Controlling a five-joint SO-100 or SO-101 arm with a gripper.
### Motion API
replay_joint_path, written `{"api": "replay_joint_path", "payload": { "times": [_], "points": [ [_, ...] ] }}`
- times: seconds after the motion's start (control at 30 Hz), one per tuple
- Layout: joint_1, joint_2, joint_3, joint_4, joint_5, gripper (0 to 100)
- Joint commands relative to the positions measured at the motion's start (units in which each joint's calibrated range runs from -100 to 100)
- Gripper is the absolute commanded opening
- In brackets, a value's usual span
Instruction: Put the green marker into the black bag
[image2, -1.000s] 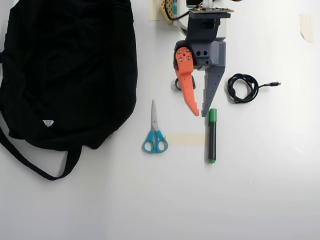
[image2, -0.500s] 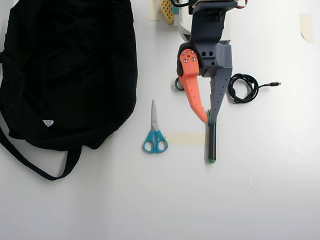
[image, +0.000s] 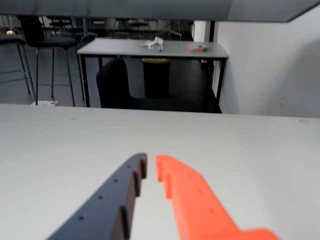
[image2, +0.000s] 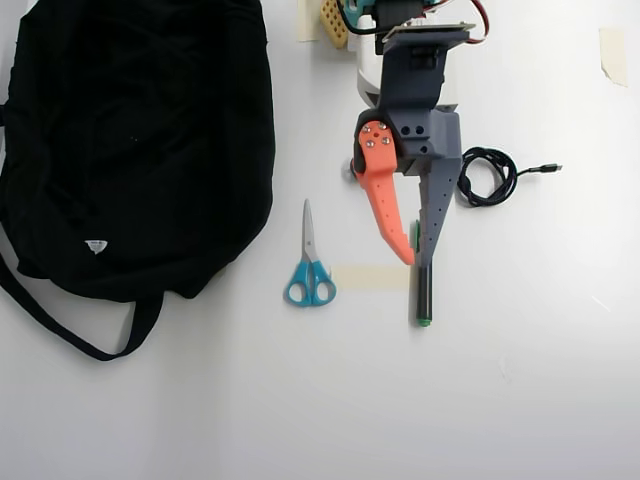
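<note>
green marker (image2: 423, 292) lies outside black bag (image2: 130, 140), under the tool (image2: 416, 263), fingers nearly together.

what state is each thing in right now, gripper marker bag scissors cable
gripper: jaws nearly shut, holding nothing, above the marker
green marker: lying flat on the table, partly under the gripper, not grasped
black bag: lying flat, left in the overhead view, opening not visible
scissors: closed, flat on the table
black cable: coiled, loose end free
</note>
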Motion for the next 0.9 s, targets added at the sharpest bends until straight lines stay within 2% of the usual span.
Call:
{"api": "replay_joint_path", "payload": {
  "times": [0.0, 0.77, 0.87],
  "points": [
    [0.25, -0.04, -2.99, -1.24, 0.14, 2],
    [1.15, -1.12, 0.79, -1.15, 0.14, 2],
    [0.48, -1.37, 0.43, 1.60, 0.03, 2]
  ]
}}
